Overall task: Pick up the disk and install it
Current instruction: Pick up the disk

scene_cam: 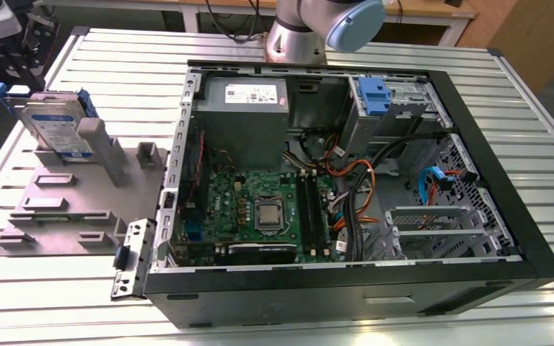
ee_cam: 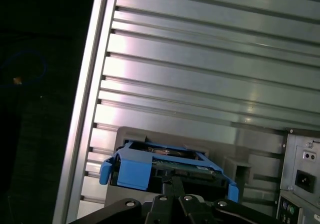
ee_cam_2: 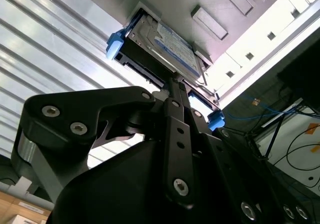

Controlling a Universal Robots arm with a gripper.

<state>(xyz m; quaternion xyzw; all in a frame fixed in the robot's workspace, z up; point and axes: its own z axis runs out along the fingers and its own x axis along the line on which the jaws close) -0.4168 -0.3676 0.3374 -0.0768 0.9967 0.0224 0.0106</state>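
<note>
In the exterior view, the disk (scene_cam: pixel 54 130) stands on edge, leaning a little, in a grey stand (scene_cam: pixel 66 209) on the slatted metal counter (scene_cam: pixel 508 94). The stand is just beside the open case (scene_cam: pixel 354 288), on the exterior view's left. The disk is outside the case. Inside the case are a grey power supply (scene_cam: pixel 243 115), a board (scene_cam: pixel 257 209) and a blue bracket (scene_cam: pixel 374 97). My arm (scene_cam: pixel 320 29) rises at the far edge of the counter.

In the second wrist view, my tool (ee_cam_2: pixel 175 81) points at the disk (ee_cam_2: pixel 167 41), whose labelled face is turned toward the camera. Its blue rail (ee_cam_2: pixel 115 43) sticks out at one end. My fingers (ee_cam_2: pixel 172 109) lie drawn together with no gap I can see. Their tips line up with the disk's near edge, but I cannot tell whether they touch it. The stand (ee_cam_2: pixel 200 4) is behind the disk and the counter (ee_cam_2: pixel 50 49) runs beside it.

In the first wrist view, I see the disk (ee_cam: pixel 190 169) edge-on in the stand, its rail (ee_cam: pixel 134 171) wrapping the near side. My tool (ee_cam: pixel 172 180) is closed, tips meeting right in front of that edge. The counter (ee_cam: pixel 200 59) stretches beyond, and the case's rear (ee_cam: pixel 300 174) is near the stand.
</note>
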